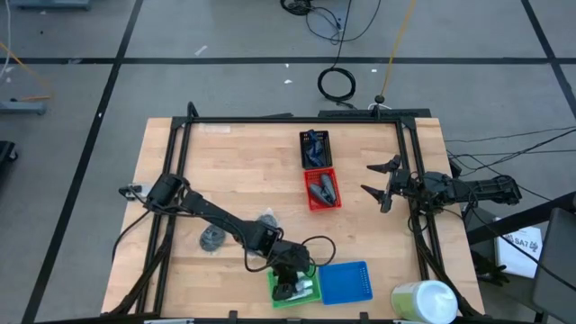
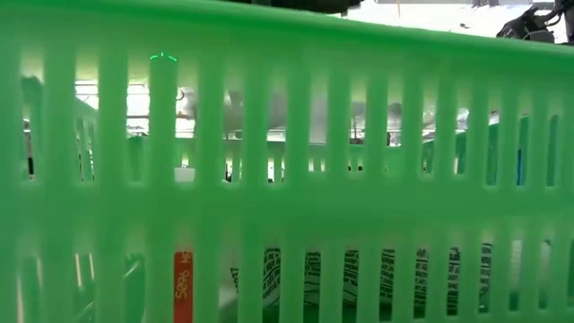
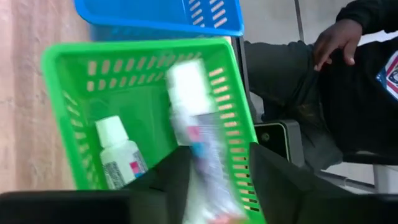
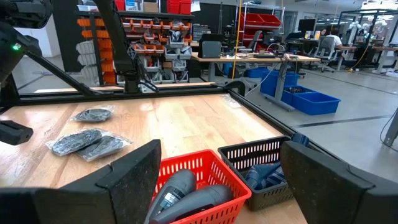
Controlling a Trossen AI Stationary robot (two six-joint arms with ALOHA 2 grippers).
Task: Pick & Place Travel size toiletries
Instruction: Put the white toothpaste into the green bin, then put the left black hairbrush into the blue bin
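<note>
- Toothpaste-like white tube (image 3: pixel 198 134), blurred, hangs between the left gripper (image 3: pixel 214 180) jaws above the green basket (image 3: pixel 68 118); its long axis runs along the fingers, cap end pointing down into the basket.
- Jaws stand partly apart beside the tube; whether they grip it or have let go cannot be told.
- Small white bottle (image 3: pixel 118 152) lies on the basket floor, roughly parallel to the tube.
- Left gripper (image 1: pixel 290 274) is the nearer arm; right gripper (image 1: pixel 382 184) waits wide open and empty beside the red basket (image 1: pixel 322 190) with its dark mini bottles (image 4: pixel 186 196).
- Writing: a red label patch in the low view; tube print is unreadable.
</note>
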